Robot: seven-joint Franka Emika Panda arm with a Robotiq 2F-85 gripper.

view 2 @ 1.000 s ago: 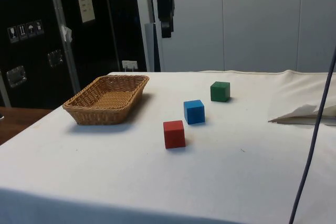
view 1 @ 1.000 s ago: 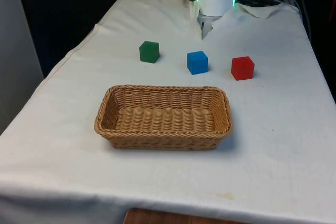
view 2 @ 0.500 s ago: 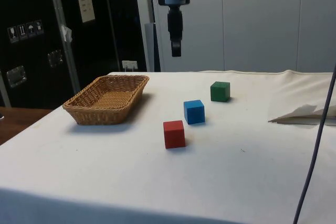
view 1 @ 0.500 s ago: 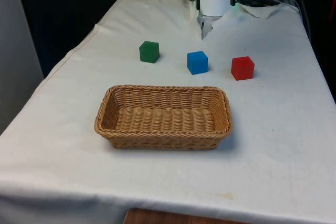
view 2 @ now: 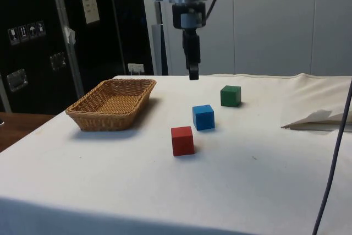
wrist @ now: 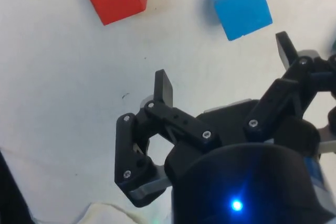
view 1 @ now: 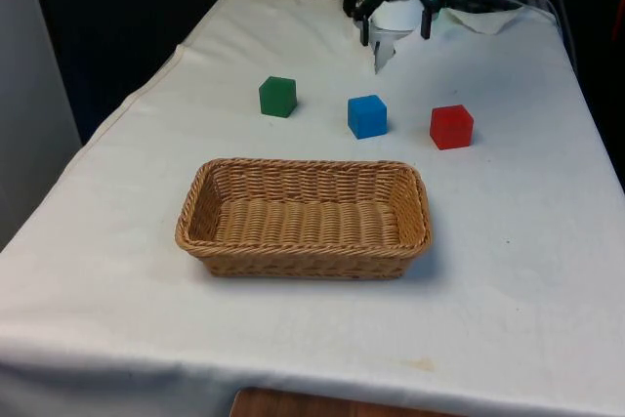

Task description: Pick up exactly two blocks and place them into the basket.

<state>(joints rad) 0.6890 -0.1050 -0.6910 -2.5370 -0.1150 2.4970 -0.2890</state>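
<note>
Descending since the earlier frames, the gripper [view 2: 193, 74] had dropped from the top edge of the side view to hang well above the table's far part, and in the front view it had come into the upper centre. Its two fingers [wrist: 164, 88] stood spread apart with nothing between them.

The white cloth [view 1: 508, 271] carried everything. The basket [view 1: 304, 219] sat in the middle of the front view, empty, nearest the camera. Behind it ran a row of three cubes, well apart from one another: the green block [view 1: 278, 97] upper left of centre, the blue block [view 1: 367, 115] at centre, the red block [view 1: 451, 127] to the right. In the wrist view the blue and red cubes lay along the upper edge, ahead of the fingertips.

No block was yet gripped, so the task appeared to be at its first approach. For a clean pick, the gripper would likely need to centre over one cube, square the fingers to two opposite flat faces, and lower until they straddle it before closing.
</note>
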